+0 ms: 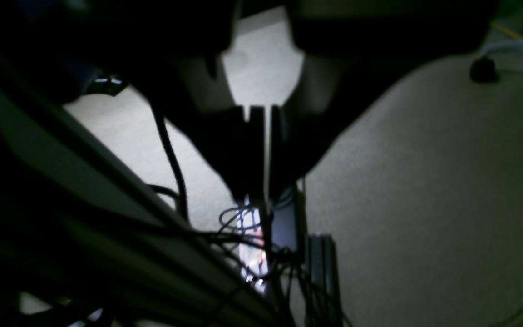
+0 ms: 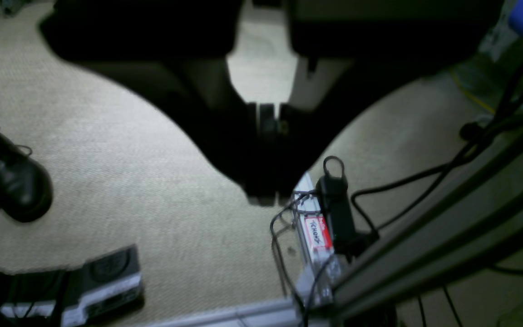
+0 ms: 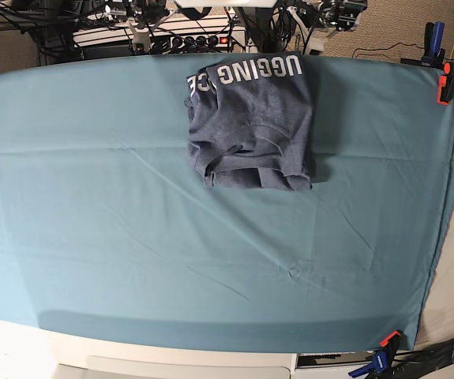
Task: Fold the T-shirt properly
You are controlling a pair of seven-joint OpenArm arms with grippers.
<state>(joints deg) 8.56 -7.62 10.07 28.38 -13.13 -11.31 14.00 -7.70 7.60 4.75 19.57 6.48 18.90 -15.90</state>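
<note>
Left gripper jaws together, only a thin slit of light between the dark fingers, nothing held; it hangs off the table over pale carpet, with a tangle of black cables and a slanted frame rail below; view is dim and blurry. Right gripper jaws also together, empty; it points down at beige carpet, just above a power strip with a red label and a black plug; a black shoe sits at left edge, a dark boxy device at bottom left. Both arms show in part at the top edge of the base view. T-shirt lies folded into a compact, somewhat rumpled bundle at the far middle of the teal table cloth, white block lettering along its far edge; cloth held by clamps at the right corners.
</note>
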